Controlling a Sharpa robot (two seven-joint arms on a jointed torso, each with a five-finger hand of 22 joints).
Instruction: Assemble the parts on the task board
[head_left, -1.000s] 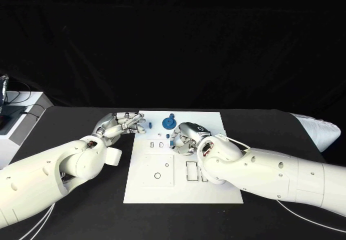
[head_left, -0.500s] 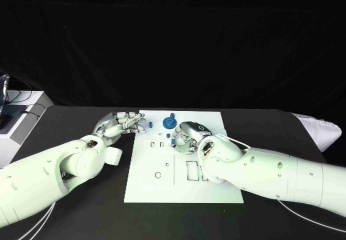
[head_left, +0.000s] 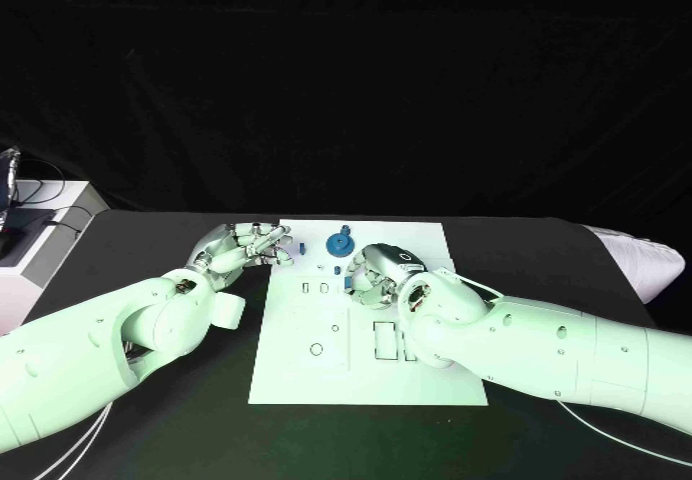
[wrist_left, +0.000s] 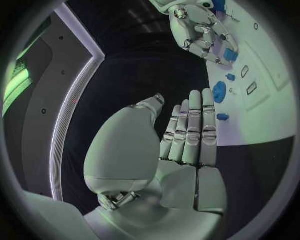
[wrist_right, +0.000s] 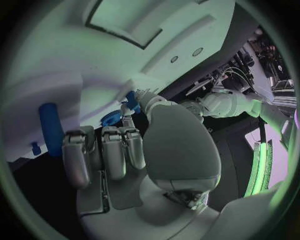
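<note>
The white task board (head_left: 368, 370) lies in the middle of the black table. A round blue part (head_left: 340, 244) sits near its far edge, with a small blue piece (head_left: 307, 246) to its left and another (head_left: 335, 270) just in front. My left hand (head_left: 245, 248) hovers at the board's far left corner, holding nothing; its fingers (wrist_left: 190, 132) lie straight and side by side. My right hand (head_left: 381, 272) is over the board beside the round part, pinching a small blue part (wrist_right: 131, 98) at its fingertips; the left wrist view shows that blue part (wrist_left: 230, 54) against the fingers.
In the right wrist view a blue cylinder (wrist_right: 51, 129) and a tiny blue piece (wrist_right: 36, 148) lie on the board near my fingers. Rectangular and round recesses (head_left: 384, 340) mark the board's near half. A white box (head_left: 36, 250) stands at the table's left edge.
</note>
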